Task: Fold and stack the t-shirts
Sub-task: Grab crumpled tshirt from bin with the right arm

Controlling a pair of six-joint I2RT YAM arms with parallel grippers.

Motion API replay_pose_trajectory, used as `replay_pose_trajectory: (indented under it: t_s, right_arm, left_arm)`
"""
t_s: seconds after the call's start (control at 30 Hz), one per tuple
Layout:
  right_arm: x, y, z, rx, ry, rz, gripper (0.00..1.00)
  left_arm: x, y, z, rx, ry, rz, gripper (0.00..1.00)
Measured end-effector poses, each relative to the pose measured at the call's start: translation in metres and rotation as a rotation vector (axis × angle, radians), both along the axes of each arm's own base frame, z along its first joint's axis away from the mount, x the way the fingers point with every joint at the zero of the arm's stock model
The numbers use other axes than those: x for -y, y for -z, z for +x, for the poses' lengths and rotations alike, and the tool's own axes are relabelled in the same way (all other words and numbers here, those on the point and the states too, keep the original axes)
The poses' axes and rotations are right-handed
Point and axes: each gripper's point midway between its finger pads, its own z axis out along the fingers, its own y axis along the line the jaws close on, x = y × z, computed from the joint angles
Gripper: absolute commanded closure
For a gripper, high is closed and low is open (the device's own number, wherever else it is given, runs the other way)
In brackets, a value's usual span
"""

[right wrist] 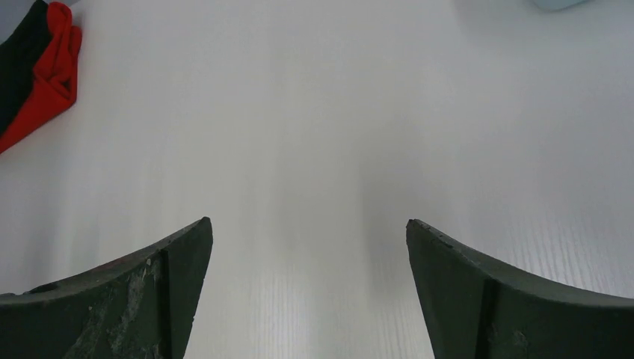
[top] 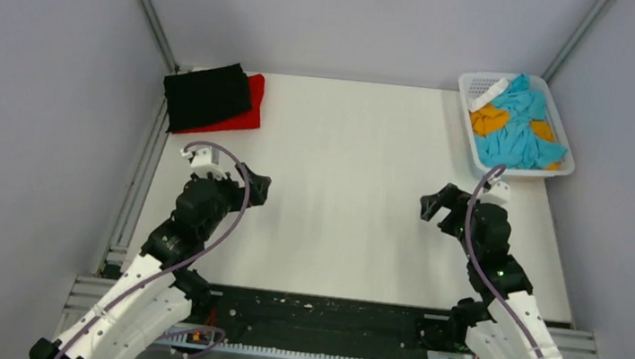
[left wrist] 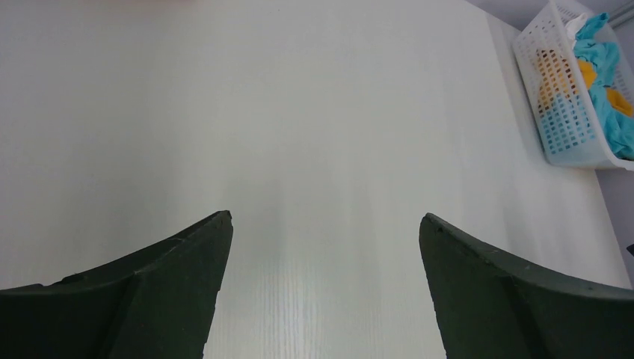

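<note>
White table (top: 344, 228) stretched beneath the left gripper (top: 256, 187) and right gripper (top: 434, 203), both spread apart and empty. A folded black t-shirt (top: 206, 95) lay atop the red t-shirt (top: 255, 111) at the far-left corner. The turquoise t-shirt (top: 517, 139) and orange-yellow t-shirt (top: 489, 120) sat tangled in the basket (top: 472, 82), so the right gripper would best pinch one alone.

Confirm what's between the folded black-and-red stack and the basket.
Nothing; the top external view shows only bare white table between the folded stack and the basket.
</note>
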Motion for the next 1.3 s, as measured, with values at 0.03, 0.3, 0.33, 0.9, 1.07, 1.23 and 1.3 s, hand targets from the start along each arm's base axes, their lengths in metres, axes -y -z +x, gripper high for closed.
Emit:
replay_pose_trajectory:
  t_s: [0.03,0.3,0.33,0.9,1.07,1.23,1.3]
  right_arm:
    - [0.000,0.000,0.001,0.000,0.000,0.000,0.01]
    - [-0.003,-0.007,0.011,0.034,0.000,0.008,0.01]
    - [-0.004,-0.008,0.014,0.037,0.000,0.009,0.01]
    - [0.099,-0.096,0.230,-0.044,0.301,-0.057,0.07]
    - [0.190,-0.045,0.261,-0.187,0.472,-0.036,0.13]
    - [0.248,0.001,0.278,-0.289,0.572,-0.026,0.23]
    - [0.258,0.014,0.286,-0.313,0.577,-0.032,0.25]
  left_arm:
    - [0.001,0.001,0.000,-0.004,0.002,0.000,0.01]
    - [0.005,0.008,0.002,-0.021,0.020,0.001,0.01]
    - [0.006,0.009,0.003,-0.024,0.022,0.002,0.01]
    - [0.004,0.028,0.013,-0.060,-0.014,0.027,0.01]
    - [0.000,0.030,0.017,-0.062,-0.040,0.038,0.01]
    - [-0.001,0.034,0.022,-0.070,-0.056,0.052,0.01]
    - [-0.001,0.037,0.022,-0.076,-0.058,0.056,0.01]
